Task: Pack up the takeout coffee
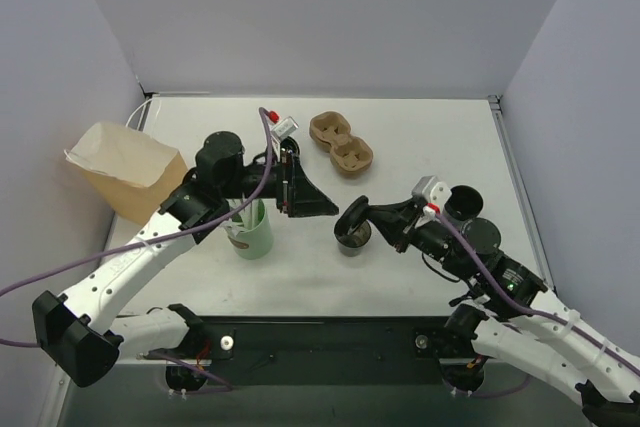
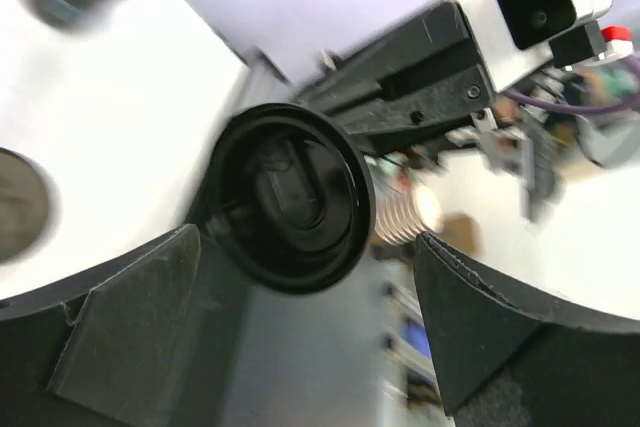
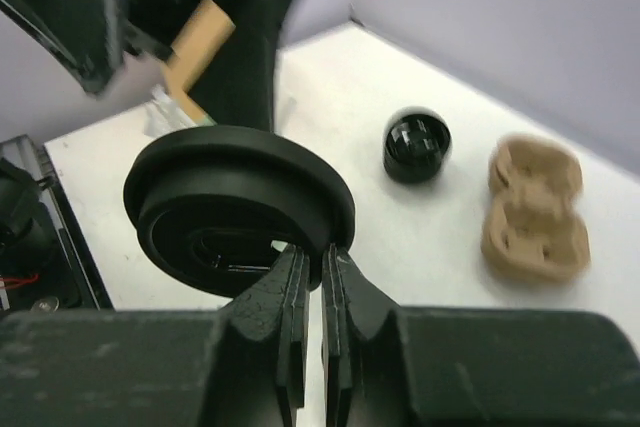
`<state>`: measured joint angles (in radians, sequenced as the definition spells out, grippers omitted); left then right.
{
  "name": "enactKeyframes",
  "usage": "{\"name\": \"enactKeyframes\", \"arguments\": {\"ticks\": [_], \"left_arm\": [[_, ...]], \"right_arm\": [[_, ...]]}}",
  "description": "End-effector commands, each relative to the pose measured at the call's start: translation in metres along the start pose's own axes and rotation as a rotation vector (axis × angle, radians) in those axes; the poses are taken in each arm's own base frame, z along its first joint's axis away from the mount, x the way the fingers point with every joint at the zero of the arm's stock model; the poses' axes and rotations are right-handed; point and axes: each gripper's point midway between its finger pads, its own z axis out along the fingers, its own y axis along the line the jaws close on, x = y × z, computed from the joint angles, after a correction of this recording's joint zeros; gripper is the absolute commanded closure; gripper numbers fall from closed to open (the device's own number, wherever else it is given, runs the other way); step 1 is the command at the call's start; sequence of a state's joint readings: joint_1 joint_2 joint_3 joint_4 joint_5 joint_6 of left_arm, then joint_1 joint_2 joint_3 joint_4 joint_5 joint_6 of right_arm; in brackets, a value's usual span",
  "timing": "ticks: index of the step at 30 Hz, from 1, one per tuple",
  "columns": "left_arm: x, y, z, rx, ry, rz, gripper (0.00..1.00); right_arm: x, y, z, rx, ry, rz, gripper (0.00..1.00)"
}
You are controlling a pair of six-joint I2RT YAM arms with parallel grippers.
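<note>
My right gripper (image 1: 358,215) (image 3: 315,255) is shut on the rim of a loose black lid (image 3: 240,207) (image 2: 285,197), held in the air at mid-table. My left gripper (image 1: 318,199) (image 2: 305,237) faces it with its jaws wide open; the lid sits just past its fingertips, untouched. A lidless black cup (image 1: 352,235) (image 3: 417,145) with a shiny inside stands on the table below the lid. The takeout coffee (image 1: 482,237), a short black cup with a flat lid, stands behind my right wrist.
A green cup (image 1: 250,229) with white straws stands under my left arm. An open brown paper bag (image 1: 125,172) lies at the left edge. A tan pulp cup carrier (image 1: 340,143) (image 3: 535,209) rests at the back centre.
</note>
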<state>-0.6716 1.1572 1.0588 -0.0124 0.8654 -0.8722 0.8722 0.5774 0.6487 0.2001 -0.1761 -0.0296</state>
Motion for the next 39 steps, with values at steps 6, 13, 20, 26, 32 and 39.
{"name": "enactKeyframes", "arguments": {"ticks": [6, 13, 20, 26, 32, 39], "left_arm": [[-0.068, 0.043, -0.065, -0.419, -0.291, 0.335, 0.03], [-0.042, 0.073, -0.093, -0.534, -0.301, 0.451, 0.03], [-0.011, 0.089, -0.114, -0.6, -0.298, 0.555, 0.05], [0.003, 0.07, -0.13, -0.564, -0.395, 0.636, 0.07], [-0.001, 0.063, -0.145, -0.614, -0.453, 0.689, 0.07], [0.002, 0.057, -0.143, -0.581, -0.449, 0.699, 0.07]], "right_arm": [[0.085, -0.057, -0.067, 0.581, 0.605, 0.308, 1.0], [0.122, -0.061, -0.066, 0.594, 0.9, 0.483, 1.0], [0.135, -0.055, -0.044, 0.537, 1.158, 0.534, 1.0], [0.128, -0.053, -0.026, 0.543, 1.222, 0.536, 1.0], [0.138, -0.044, -0.011, 0.555, 1.342, 0.481, 1.0], [0.158, -0.045, -0.009, 0.584, 1.469, 0.444, 1.0]]}}
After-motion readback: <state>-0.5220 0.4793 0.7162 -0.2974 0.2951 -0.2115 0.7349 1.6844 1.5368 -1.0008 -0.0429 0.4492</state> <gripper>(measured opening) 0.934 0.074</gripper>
